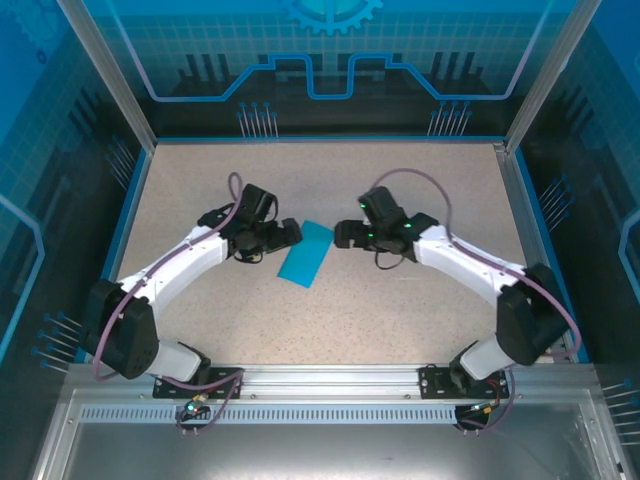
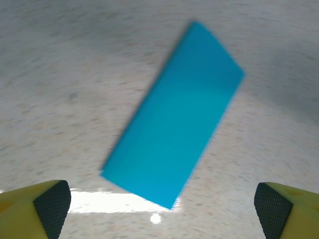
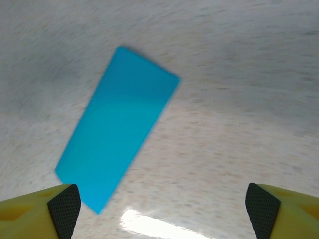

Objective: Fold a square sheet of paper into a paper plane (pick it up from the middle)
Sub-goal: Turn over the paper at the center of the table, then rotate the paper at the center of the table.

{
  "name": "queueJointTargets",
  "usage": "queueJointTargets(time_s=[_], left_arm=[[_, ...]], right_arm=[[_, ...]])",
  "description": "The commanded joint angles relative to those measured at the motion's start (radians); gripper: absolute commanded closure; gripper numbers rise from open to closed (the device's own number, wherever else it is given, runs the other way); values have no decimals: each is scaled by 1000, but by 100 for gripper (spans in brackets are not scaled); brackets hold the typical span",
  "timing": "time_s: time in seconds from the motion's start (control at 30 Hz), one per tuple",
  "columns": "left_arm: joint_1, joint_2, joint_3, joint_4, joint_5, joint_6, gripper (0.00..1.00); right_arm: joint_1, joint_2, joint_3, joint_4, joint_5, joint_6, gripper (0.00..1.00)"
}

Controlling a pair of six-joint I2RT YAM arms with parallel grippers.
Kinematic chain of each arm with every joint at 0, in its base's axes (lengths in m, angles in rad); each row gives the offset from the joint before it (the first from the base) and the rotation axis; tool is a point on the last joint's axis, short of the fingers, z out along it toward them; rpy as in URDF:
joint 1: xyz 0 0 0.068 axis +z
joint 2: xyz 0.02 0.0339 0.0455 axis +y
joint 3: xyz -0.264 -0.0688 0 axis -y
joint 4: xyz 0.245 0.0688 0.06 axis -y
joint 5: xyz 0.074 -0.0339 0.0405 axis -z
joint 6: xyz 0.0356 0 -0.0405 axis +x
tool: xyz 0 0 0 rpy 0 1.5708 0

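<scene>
Lying on tabletop [image 1: 400, 310]: sheet of paper [image 1: 305, 252], apparently folded, we judge.
Left pincer [image 1: 288, 234]: wide, empty.
Right pincer [image 1: 346, 234]: wide, empty.

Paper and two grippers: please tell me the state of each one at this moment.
Sheet of paper: lies flat on the table, shows as a long rectangle, probably folded in half; nothing holds it.
Left gripper: open, empty, over the paper's left edge.
Right gripper: open, empty, the paper at its left side.
</scene>
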Motion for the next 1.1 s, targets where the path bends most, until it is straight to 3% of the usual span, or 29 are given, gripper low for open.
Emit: queueJointTargets(time_s=[0.0,0.3,0.6,0.87,1.07], left_arm=[[70,-81,-84,46,38,-67,2],[244,-196,-262,104,88,-113,1],[281,-218,-293,99,82,-116,2],[280,-197,-287,110,100,-114,1],[280,-187,-273,107,119,-95,2]], right_arm=[[75,106,104,-4,-35,-17,11],[181,432,406,-34,-124,18,18],[208,647,600,-94,-217,3,32],[212,696,577,-126,-244,-54,45],[208,673,493,-171,-285,-267,46]])
